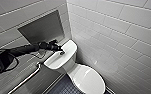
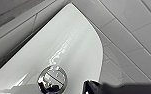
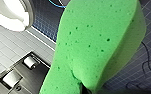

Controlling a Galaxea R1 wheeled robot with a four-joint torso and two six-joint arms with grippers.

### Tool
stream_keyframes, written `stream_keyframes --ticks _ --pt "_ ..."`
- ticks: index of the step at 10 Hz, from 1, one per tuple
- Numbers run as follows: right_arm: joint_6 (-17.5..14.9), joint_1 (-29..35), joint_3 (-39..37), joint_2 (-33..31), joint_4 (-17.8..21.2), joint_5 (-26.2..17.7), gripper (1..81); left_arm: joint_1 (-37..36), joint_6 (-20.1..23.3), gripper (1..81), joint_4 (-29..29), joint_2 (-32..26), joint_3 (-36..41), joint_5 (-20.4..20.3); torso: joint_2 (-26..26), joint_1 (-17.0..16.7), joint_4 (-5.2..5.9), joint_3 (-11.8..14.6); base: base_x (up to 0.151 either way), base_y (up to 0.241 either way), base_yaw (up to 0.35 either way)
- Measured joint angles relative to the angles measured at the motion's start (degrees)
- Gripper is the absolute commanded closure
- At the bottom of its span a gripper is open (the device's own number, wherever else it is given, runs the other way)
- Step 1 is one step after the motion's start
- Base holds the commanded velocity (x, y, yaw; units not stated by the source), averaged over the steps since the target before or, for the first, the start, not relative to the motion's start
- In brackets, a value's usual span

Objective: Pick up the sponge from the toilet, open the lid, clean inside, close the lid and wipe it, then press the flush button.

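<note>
Green sponge (image 3: 96, 47) firm in right tool (image 3: 83, 88), long axis outward; left tool (image 1: 59, 49), opening unclear, at flush button (image 2: 52, 78).

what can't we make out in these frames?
- Whether the left gripper touches the flush button: too small and blurred in the head view, and the left wrist view's edge cuts the gripper off.
- The grip on the sponge: the right wrist view's edge cuts off one end, and the sponge itself covers the rest.
- The front of the toilet: cut off by the head view's bottom edge.
</note>
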Motion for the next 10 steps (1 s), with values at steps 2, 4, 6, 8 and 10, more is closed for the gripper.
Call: stream_keyframes --ticks 2,4,6,8,10 --pt "0.00 -0.10 0.00 0.11 0.00 0.00 81.1 0.10 0.06 81.1 0.73 1.57 -2.12 0.41 0.02 0.00 0.00 -0.54 0.000 0.000 0.000" --pt "0.00 -0.22 0.00 0.13 -0.02 0.02 81.1 0.27 0.17 81.1 1.28 2.30 -3.08 0.74 0.02 0.02 0.00 -0.61 0.000 0.000 0.000" --pt "0.00 -0.32 0.00 0.13 -0.02 0.00 81.1 0.29 0.39 81.1 1.30 2.54 -3.94 0.84 0.02 0.00 0.00 -0.61 0.000 0.000 0.000" --pt "0.00 -0.32 0.00 0.13 -0.21 0.02 81.1 0.35 0.43 81.1 1.79 2.80 -4.64 1.29 0.02 0.02 0.00 -0.61 0.000 0.000 0.000" --pt "0.00 -0.32 0.00 0.16 -0.22 0.05 81.1 1.15 0.43 81.1 3.04 3.00 -5.27 1.62 0.02 0.02 0.00 -0.61 0.000 0.000 0.000"
